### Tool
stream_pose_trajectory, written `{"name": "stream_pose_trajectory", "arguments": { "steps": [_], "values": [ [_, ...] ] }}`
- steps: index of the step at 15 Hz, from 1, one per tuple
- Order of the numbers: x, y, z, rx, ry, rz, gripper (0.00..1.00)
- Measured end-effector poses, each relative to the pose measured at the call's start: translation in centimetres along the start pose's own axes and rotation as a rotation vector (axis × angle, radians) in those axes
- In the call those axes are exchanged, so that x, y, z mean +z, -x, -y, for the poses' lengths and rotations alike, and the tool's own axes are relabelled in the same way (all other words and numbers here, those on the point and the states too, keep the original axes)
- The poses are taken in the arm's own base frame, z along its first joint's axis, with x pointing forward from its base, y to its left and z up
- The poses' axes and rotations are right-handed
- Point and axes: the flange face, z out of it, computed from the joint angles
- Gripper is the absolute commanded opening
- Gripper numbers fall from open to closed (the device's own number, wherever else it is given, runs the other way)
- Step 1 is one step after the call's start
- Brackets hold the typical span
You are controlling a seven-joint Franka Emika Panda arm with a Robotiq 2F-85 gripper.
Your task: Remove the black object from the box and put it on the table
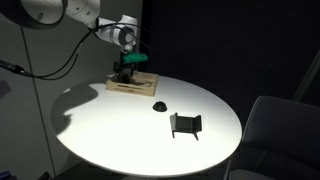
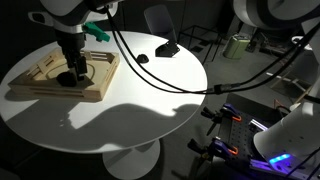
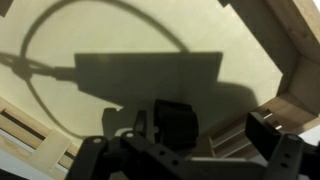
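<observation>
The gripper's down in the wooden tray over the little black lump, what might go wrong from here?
First, in the wrist view the black object sits nearer one finger of the open gripper, so closing may push it aside instead of clamping it. Second, the box rim stands close beside the other finger; a low exit toward the table could catch on it.

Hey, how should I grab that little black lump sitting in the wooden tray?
Probably pinch the black object across its chunky middle, coming straight down from above: it sits low on the box floor, and the raised rims would block a sideways approach.
</observation>
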Motion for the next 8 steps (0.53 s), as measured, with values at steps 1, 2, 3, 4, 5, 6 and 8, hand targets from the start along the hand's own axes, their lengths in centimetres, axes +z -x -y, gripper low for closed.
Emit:
{"name": "stream_pose_trajectory", "arguments": {
  "steps": [1,2,3,4,5,6,8],
  "values": [
    [0.2,-0.2,0.0,-0.002,0.001,-0.002,1.0],
    [0.5,-0.3,-0.1,-0.003,0.001,-0.004,1.0],
    [0.7,-0.5,-0.1,-0.004,0.002,-0.006,1.0],
    [1.0,-0.7,-0.2,-0.006,0.002,-0.007,1.0],
    [1.2,-0.8,-0.2,-0.006,0.002,-0.009,1.0],
    [1.4,-0.9,-0.2,-0.007,0.003,-0.01,0.75],
    [1.8,-0.9,-0.4,-0.006,0.002,-0.011,0.66]
  ]
}}
